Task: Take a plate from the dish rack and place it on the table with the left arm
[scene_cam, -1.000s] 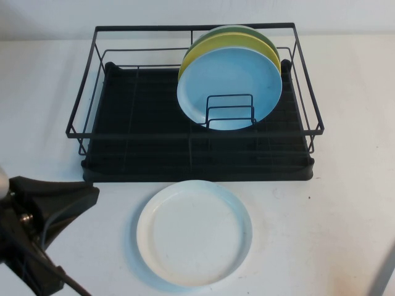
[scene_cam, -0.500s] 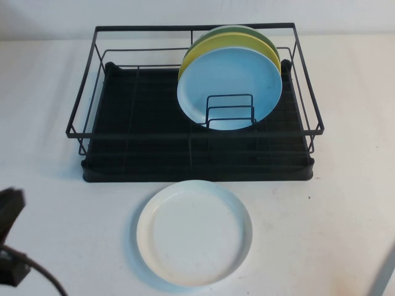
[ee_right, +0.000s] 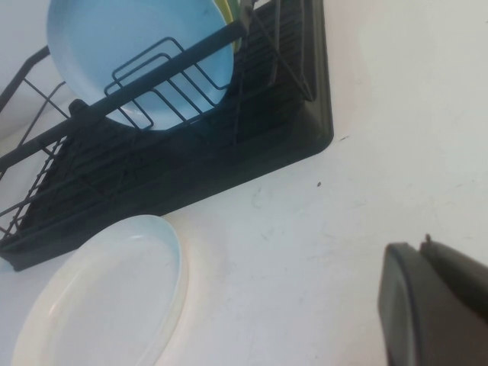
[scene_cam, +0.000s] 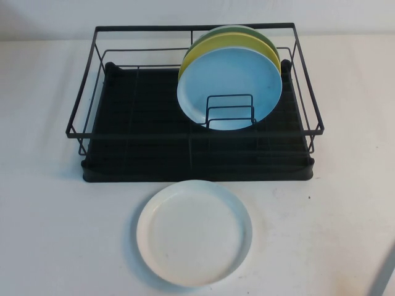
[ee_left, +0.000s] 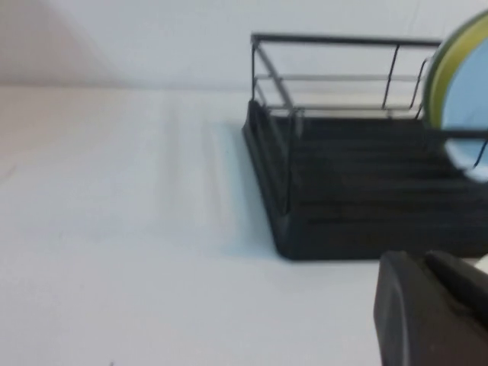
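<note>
The white plate (scene_cam: 194, 233) lies flat on the table (scene_cam: 321, 234) just in front of the dish rack (scene_cam: 197, 154). It also shows in the right wrist view (ee_right: 99, 297). My left arm is out of the high view. In the left wrist view, my left gripper (ee_left: 424, 261) is shut and empty, low over the table off the rack's near left corner (ee_left: 305, 229). My right gripper (ee_right: 424, 245) is shut and empty over bare table to the right of the plate. Only a sliver of the right arm (scene_cam: 386, 274) shows in the high view.
A light blue plate (scene_cam: 229, 89), a yellow plate (scene_cam: 203, 46) and a green one (scene_cam: 237, 29) behind it stand upright in the right half of the rack. The rack's left half holds nothing. The table is bare to the plate's left and right.
My left arm has drawn back off the lower left of the high view and is now gone from it. The white plate has stayed put on the table.
</note>
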Robot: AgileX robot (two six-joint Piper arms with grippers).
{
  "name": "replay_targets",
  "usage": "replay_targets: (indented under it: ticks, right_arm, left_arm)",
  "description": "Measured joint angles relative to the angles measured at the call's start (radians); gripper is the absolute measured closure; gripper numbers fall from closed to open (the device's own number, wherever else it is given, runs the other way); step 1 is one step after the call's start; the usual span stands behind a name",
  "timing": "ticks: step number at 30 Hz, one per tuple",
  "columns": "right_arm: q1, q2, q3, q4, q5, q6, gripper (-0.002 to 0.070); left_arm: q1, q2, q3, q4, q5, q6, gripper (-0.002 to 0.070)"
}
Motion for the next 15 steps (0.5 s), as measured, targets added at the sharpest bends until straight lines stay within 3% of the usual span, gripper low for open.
replay_targets:
  ticks: [6,15]
  right_arm:
    - [0.0,0.0,0.0,0.0,0.0,0.0,0.0696]
    - [0.0,0.0,0.0,0.0,0.0,0.0,0.0696]
  left_arm:
    - [0.0,-0.002,0.093,0.069,-0.039,-0.079,0.0678]
    - [0.0,-0.002,0.094,0.131,0.066,-0.098,0.0678]
